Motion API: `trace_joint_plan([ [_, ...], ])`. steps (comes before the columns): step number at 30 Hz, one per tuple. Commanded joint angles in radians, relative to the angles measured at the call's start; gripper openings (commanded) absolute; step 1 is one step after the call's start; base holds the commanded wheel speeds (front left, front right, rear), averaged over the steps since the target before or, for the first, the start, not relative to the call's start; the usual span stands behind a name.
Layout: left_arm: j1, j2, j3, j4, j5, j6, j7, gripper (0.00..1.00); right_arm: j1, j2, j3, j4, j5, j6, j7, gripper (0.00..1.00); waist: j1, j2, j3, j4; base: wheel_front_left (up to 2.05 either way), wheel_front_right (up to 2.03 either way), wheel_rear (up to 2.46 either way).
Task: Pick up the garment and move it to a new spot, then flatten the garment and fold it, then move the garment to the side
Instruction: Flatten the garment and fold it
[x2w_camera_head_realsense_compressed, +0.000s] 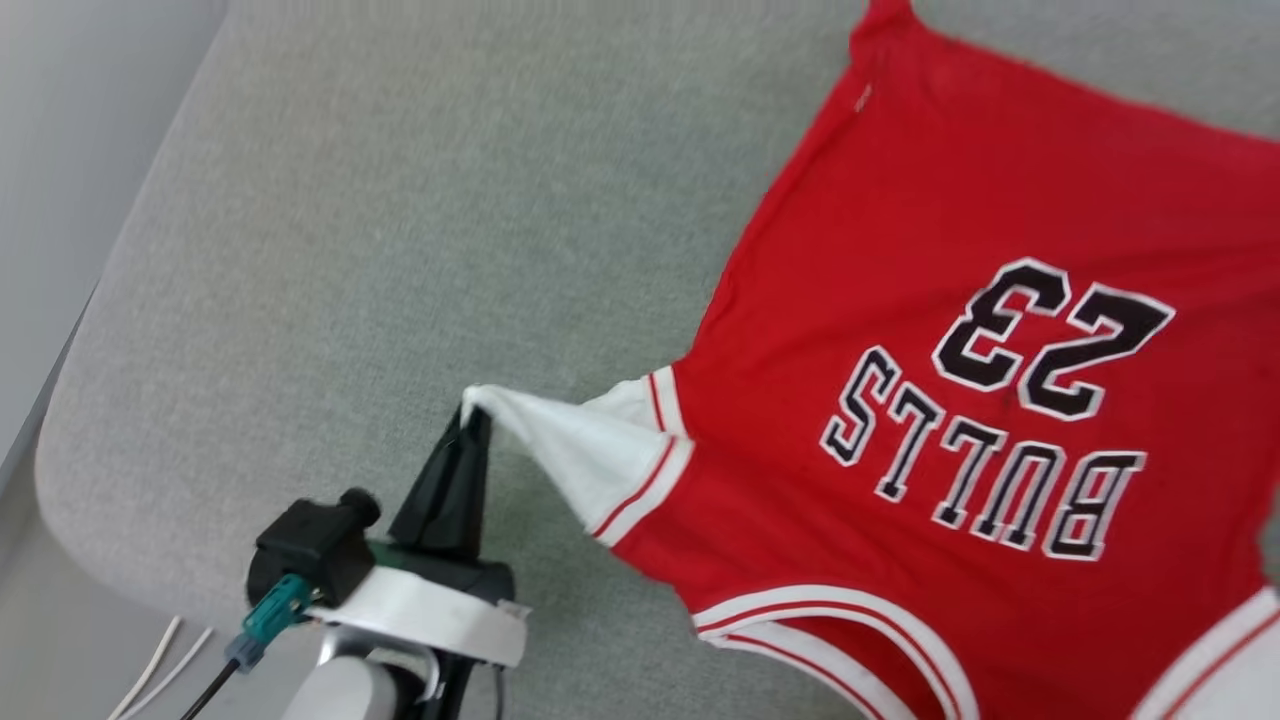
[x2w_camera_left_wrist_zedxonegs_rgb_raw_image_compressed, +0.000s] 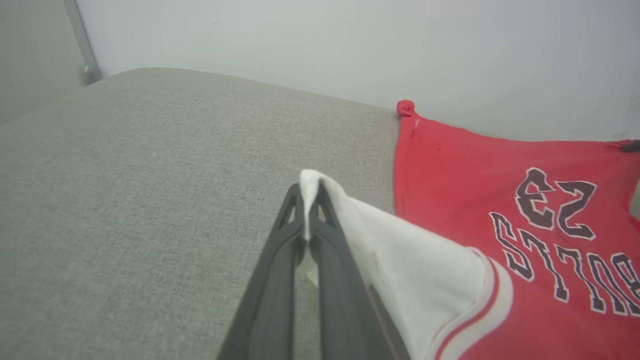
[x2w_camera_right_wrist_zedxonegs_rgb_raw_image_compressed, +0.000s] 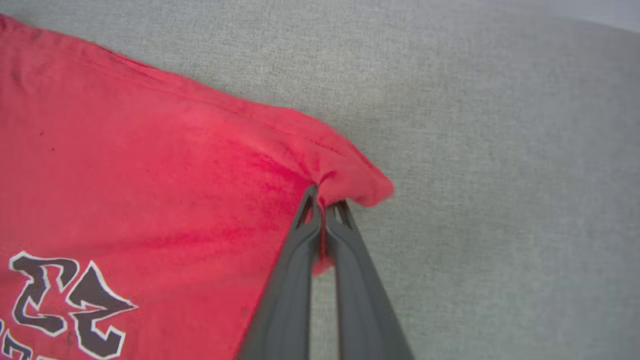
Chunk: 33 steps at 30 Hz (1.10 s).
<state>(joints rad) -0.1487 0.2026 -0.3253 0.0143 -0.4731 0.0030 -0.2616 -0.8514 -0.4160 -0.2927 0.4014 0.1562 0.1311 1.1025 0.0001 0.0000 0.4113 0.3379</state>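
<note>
The garment (x2w_camera_head_realsense_compressed: 960, 260), a red jersey with white sleeves, striped trim and black "BULLS 23" lettering, lies spread on a grey padded surface (x2w_camera_head_realsense_compressed: 400, 200), filling the right half of the head view. My left gripper (x2w_camera_head_realsense_compressed: 470, 418) is shut on the tip of the garment's white sleeve (x2w_camera_head_realsense_compressed: 590, 450), pulling it out to the left; in the left wrist view the white cloth (x2w_camera_left_wrist_zedxonegs_rgb_raw_image_compressed: 425, 270) is pinched between the left gripper's (x2w_camera_left_wrist_zedxonegs_rgb_raw_image_compressed: 307, 192) dark fingers. In the right wrist view my right gripper (x2w_camera_right_wrist_zedxonegs_rgb_raw_image_compressed: 325, 200) is shut on a red corner of the garment (x2w_camera_right_wrist_zedxonegs_rgb_raw_image_compressed: 150, 165), which bunches at the fingertips.
The grey padded surface stretches bare to the left of the garment, with a rounded edge (x2w_camera_head_realsense_compressed: 80, 400) at the left. A pale wall (x2w_camera_left_wrist_zedxonegs_rgb_raw_image_compressed: 320, 45) rises behind the surface. White cables (x2w_camera_head_realsense_compressed: 150, 670) trail off the lower left beside my left arm.
</note>
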Motion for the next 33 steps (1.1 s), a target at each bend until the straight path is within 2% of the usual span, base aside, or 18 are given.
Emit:
trace_joint_plan([
  [1, 0.023, 0.011, 0.016, 0.013, -0.006, 0.004, -0.005, 0.0, 0.06, -0.024, 0.048, -0.044, 0.045, -0.001, 0.01, 0.0, -0.0001, 0.0, -0.082, -0.068, 0.0, 0.0, 0.0],
  [5, 0.049, 0.026, 0.036, 0.03, -0.014, 0.017, -0.003, 0.0, 0.147, -0.069, 0.117, -0.13, 0.134, -0.001, 0.029, 0.0, -0.0001, 0.0, -0.133, -0.118, 0.0, 0.0, 0.0],
  [7, 0.069, 0.037, 0.052, 0.04, -0.02, 0.028, 0.001, 0.0, 0.223, -0.08, 0.156, -0.19, 0.202, -0.001, 0.037, 0.0, -0.0001, 0.0, -0.168, -0.156, 0.0, 0.0, 0.0],
  [9, 0.09, 0.051, 0.07, 0.046, -0.029, 0.037, 0.006, 0.0, 0.31, -0.106, 0.186, -0.262, 0.233, -0.001, 0.048, 0.0, -0.0001, 0.0, -0.198, -0.193, 0.0, 0.0, 0.0],
  [13, 0.138, 0.077, 0.109, 0.054, -0.049, 0.06, 0.013, 0.0, 0.5, -0.113, 0.21, -0.39, 0.293, -0.001, 0.068, 0.0, -0.0001, 0.0, -0.248, -0.265, 0.0, 0.0, 0.0],
  [18, 0.193, 0.1, 0.143, 0.062, -0.07, 0.082, 0.026, 0.0, 0.776, -0.051, 0.171, -0.491, 0.337, -0.001, 0.064, 0.0, -0.0001, 0.0, -0.299, -0.328, 0.0, 0.0, 0.0],
  [23, 0.23, 0.118, 0.154, 0.067, -0.084, 0.093, 0.055, 0.0, 1.008, 0.043, 0.134, -0.498, 0.33, -0.001, 0.02, 0.0, -0.0001, 0.0, -0.324, -0.371, 0.0, 0.0, 0.0],
  [24, 0.23, 0.121, 0.153, 0.065, -0.085, 0.092, 0.06, 0.0, 1.037, 0.068, 0.13, -0.489, 0.328, -0.001, 0.0, 0.07, -0.0001, 0.0, -0.322, -0.375, 0.0, 0.0, 0.0],
  [25, 0.23, 0.123, 0.152, 0.065, -0.086, 0.092, 0.063, 0.0, 1.066, 0.084, 0.137, -0.478, 0.322, -0.001, -0.018, 0.56, -0.0001, 0.0, -0.32, -0.38, 0.0, 0.0, 0.0],
  [26, 0.228, 0.125, 0.153, 0.065, -0.088, 0.093, 0.066, 0.0, 1.076, 0.11, 0.14, -0.473, 0.328, -0.001, -0.054, 1.0, -0.0001, 0.0, -0.315, -0.386, 0.0, 0.0, 0.0],
  [28, 0.228, 0.128, 0.153, 0.064, -0.089, 0.094, 0.071, 0.0, 1.079, 0.149, 0.136, -0.454, 0.334, -0.001, -0.134, 1.0, -0.0001, 0.0, -0.312, -0.396, 0.0, 0.0, 0.0],
  [33, 0.236, 0.133, 0.148, 0.05, -0.087, 0.1, 0.079, 0.0, 1.04, 0.168, 0.123, -0.445, 0.312, -0.001, -0.432, 1.0, -0.0001, 0.0, -0.31, -0.407, 0.0, 0.0, 0.0],
])
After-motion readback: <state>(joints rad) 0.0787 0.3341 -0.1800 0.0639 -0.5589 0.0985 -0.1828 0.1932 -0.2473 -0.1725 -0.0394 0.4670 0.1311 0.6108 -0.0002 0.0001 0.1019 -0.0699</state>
